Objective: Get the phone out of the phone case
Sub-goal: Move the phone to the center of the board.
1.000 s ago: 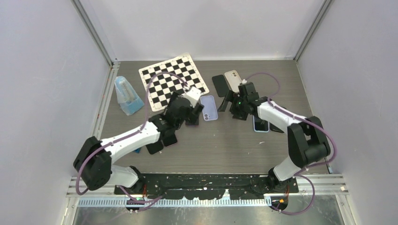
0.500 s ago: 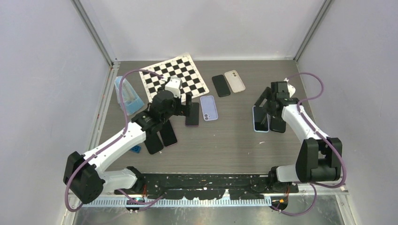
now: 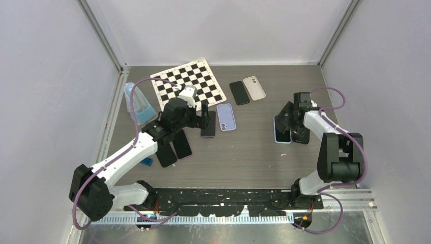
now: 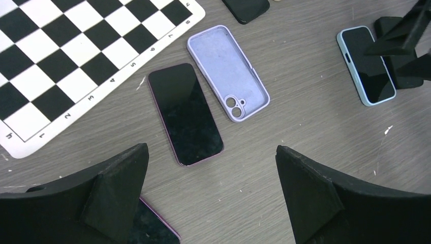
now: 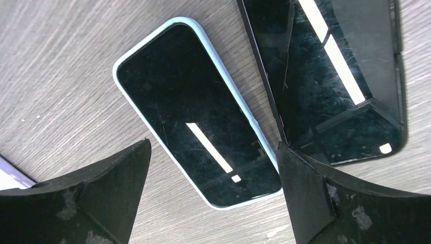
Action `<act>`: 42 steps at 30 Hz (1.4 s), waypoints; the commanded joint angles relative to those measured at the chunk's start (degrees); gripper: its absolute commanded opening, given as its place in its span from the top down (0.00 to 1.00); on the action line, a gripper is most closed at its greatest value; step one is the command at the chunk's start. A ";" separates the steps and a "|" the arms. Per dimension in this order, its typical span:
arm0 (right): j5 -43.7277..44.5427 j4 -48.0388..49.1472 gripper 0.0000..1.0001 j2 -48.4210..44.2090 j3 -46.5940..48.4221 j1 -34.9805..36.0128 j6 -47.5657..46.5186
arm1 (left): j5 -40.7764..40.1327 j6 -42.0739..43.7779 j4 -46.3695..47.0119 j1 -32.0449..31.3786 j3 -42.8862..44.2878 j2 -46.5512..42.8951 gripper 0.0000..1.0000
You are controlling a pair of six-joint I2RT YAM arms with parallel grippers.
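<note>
A phone in a light-blue case (image 5: 198,137) lies screen up on the table at the right (image 3: 282,130). My right gripper (image 5: 213,145) hangs open just above its lower end, a finger on either side and nothing held; in the top view it is (image 3: 287,120). Left of centre my left gripper (image 4: 211,150) is open and empty above a bare purple-edged phone (image 4: 185,114), which lies next to an empty lilac case (image 4: 227,71). The light-blue cased phone (image 4: 367,65) also shows far right in the left wrist view.
A glossy black phone or case (image 5: 330,76) lies right beside the blue-cased one. A black phone (image 3: 239,92) and a beige one (image 3: 254,87) lie at the back. A chessboard (image 3: 188,86), a blue object (image 3: 138,104) and two dark phones (image 3: 173,151) lie on the left.
My right arm swung from the table's middle out to the right and settled over the light-blue cased phone. My left gripper turned a little.
</note>
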 commanded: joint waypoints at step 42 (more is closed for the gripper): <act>1.18 -3.50 0.16 16.14 6.68 14.23 -3.80 | -0.12 -0.71 0.63 0.33 -0.25 -1.04 0.00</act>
